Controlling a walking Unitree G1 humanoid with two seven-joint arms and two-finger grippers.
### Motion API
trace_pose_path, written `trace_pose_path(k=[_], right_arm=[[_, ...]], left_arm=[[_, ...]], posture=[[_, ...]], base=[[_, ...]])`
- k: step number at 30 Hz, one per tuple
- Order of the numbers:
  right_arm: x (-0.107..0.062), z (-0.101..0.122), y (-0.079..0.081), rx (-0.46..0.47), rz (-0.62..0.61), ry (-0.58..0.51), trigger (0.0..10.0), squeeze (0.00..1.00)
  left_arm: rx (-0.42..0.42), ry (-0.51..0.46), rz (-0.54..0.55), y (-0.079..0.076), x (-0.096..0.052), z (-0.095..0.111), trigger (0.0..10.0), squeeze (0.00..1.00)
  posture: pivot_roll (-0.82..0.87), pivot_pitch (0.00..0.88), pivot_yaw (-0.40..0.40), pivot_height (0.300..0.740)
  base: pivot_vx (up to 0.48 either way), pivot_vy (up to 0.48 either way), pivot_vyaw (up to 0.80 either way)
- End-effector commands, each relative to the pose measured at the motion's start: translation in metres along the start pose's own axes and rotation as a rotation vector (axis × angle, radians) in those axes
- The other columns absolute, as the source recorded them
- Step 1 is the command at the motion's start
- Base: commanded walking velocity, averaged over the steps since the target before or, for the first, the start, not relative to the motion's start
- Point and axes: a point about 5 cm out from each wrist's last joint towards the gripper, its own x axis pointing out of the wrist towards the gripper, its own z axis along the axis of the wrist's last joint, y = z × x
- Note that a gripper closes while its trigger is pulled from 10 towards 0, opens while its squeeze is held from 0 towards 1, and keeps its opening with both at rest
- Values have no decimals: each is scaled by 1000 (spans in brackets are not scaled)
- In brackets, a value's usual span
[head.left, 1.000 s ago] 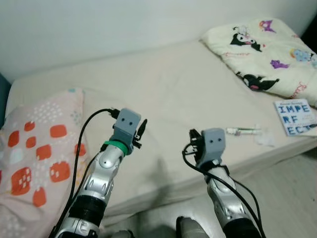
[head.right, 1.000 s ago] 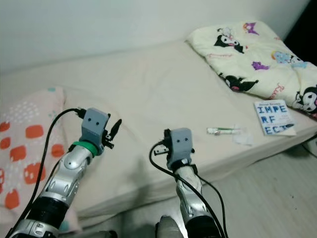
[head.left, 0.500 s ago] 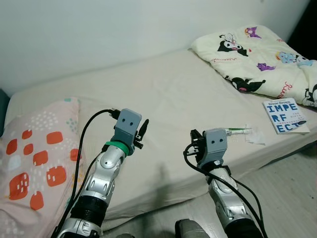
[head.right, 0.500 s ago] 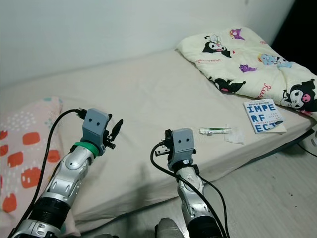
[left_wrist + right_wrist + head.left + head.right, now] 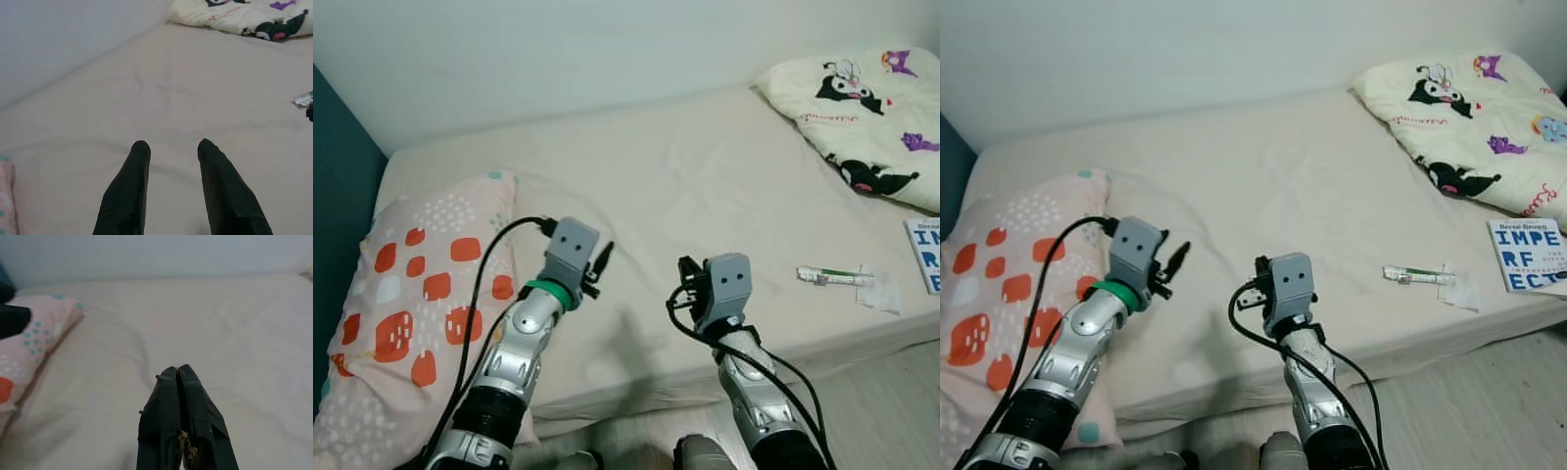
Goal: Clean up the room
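On bed, pillow, blanket, tube, book

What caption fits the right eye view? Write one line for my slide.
Both arms raised over the bed: left end effector open beside the pillow, tube and book lying rightward.

The view has swung left: the pillow shows fuller, the book nears the edge.

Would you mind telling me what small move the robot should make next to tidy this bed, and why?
Probably turn toward its right and reach the right gripper, now shut, for the tube. The tube and a crumpled wrapper lie loose on the bed near its front edge, beyond the right arm; both grippers hover empty, the left gripper open.
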Motion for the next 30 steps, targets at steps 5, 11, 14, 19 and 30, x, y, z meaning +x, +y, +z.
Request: trace_pose_path(k=[5, 11, 14, 19, 30], right_arm=[[-4, -6, -2, 14, -17, 23, 10000, 0], [-5, -6, -2, 10, -15, 27, 10000, 0], [-5, -6, -2, 9, -16, 27, 10000, 0], [-5, -7, -4, 9, -18, 29, 10000, 0], [-5, -7, -4, 11, -20, 34, 10000, 0]], left_arm=[[10, 3, -2, 0, -1, -4, 10000, 0], [7, -1, 1, 0, -1, -4, 10000, 0], [4, 0, -1, 0, -1, -4, 10000, 0], [0, 2, -2, 0, -1, -5, 10000, 0], [-2, 6, 4, 1, -1, -6, 10000, 0]], posture=[[-57, 29, 72, 740], [-57, 31, 71, 740], [-58, 31, 70, 740], [-59, 30, 69, 740], [-59, 31, 68, 740]], base=[[0, -243, 0], [0, -472, 0], [0, -470, 0], [0, -472, 0], [0, -438, 0]])
